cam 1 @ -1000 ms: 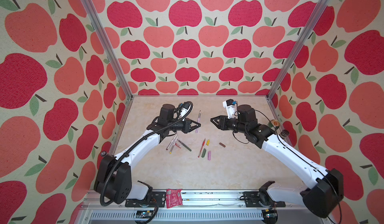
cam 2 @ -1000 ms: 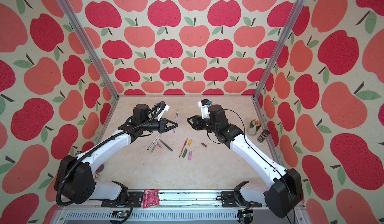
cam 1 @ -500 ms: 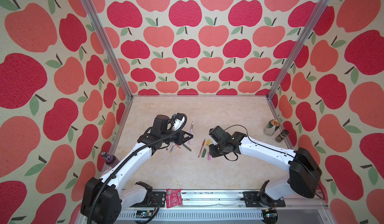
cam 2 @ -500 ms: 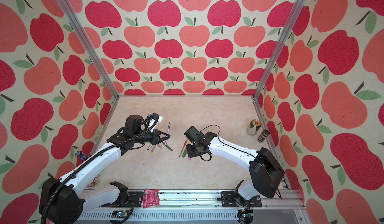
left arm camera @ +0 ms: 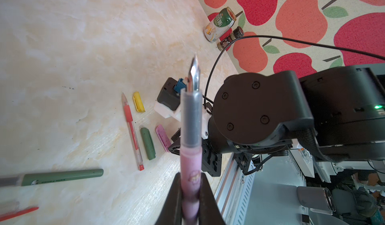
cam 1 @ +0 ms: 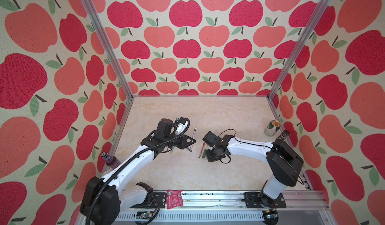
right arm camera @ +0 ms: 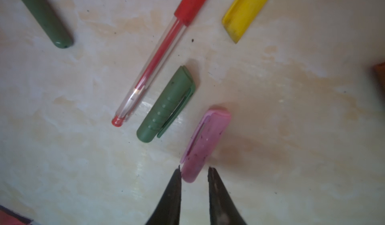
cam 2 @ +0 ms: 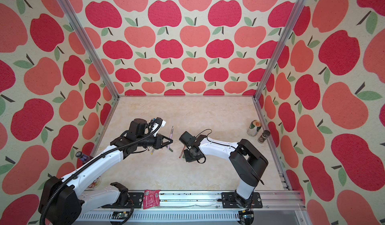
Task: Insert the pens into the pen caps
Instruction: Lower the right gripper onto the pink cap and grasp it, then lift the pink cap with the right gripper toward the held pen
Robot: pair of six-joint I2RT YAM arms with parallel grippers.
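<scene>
My left gripper (left arm camera: pixel 190 178) is shut on the lilac-pink pen (left arm camera: pixel 190 142), held off the table with its metal nib pointing away; both top views show this pen (cam 1: pixel 192 138) (cam 2: pixel 170 138). My right gripper (right arm camera: pixel 194 168) points down at the table, open, its jaws either side of the closed end of the lilac-pink cap (right arm camera: pixel 205 142). One finger touches the cap and a small gap shows at the other. Beside that cap lie the dark green cap (right arm camera: pixel 166 107), the red pen (right arm camera: pixel 154 61), the yellow cap (right arm camera: pixel 248 7) and the dark green pen (right arm camera: pixel 43 15).
A drink can (cam 1: pixel 272 128) and a spice jar (cam 1: pixel 283 134) stand by the right wall. A purple bottle (cam 1: pixel 107 158) stands by the left wall. A red snack packet (cam 1: pixel 174 199) lies on the front rail. More pens (cam 1: pixel 171 151) lie partly under my left wrist.
My right arm has dropped from mid-air to the table and its jaws have narrowed round the pink cap's end. My left arm has moved nearer and lower, still gripping the pink pen.
</scene>
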